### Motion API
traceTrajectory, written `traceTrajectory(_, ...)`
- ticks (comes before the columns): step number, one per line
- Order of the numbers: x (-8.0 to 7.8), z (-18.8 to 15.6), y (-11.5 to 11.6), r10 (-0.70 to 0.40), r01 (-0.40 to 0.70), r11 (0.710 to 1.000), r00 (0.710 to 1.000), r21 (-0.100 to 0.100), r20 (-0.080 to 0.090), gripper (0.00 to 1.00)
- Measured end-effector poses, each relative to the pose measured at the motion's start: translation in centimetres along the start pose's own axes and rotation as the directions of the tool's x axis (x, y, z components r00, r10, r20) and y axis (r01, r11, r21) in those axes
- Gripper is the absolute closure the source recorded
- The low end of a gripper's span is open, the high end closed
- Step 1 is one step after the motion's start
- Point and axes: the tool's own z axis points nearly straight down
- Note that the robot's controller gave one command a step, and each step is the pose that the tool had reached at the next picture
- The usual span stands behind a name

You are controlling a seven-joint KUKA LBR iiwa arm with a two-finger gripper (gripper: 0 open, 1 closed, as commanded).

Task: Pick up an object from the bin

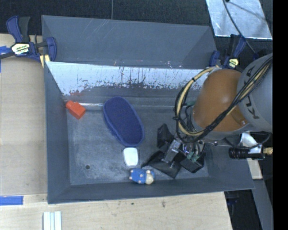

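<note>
My gripper (159, 153) hangs low over the bin's front right part, black fingers spread apart with nothing between them. A small blue and yellow toy figure (142, 176) lies just below and left of the lower finger, at the bin's front wall. Close by on the left, a small white rounded block (130, 156) rests on the floor. A dark blue oval pad (123, 120) lies farther up, towards the middle.
A small orange block (76, 109) sits at the back left by the bin's wall. The arm with its orange cover and cables reaches in over the right side.
</note>
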Motion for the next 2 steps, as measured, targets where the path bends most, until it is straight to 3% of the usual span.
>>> traceTrajectory(2, 0.1, -4.1, -0.1, -0.003, 0.003, 1.0, 1.0, 0.0, 0.0, 1.0)
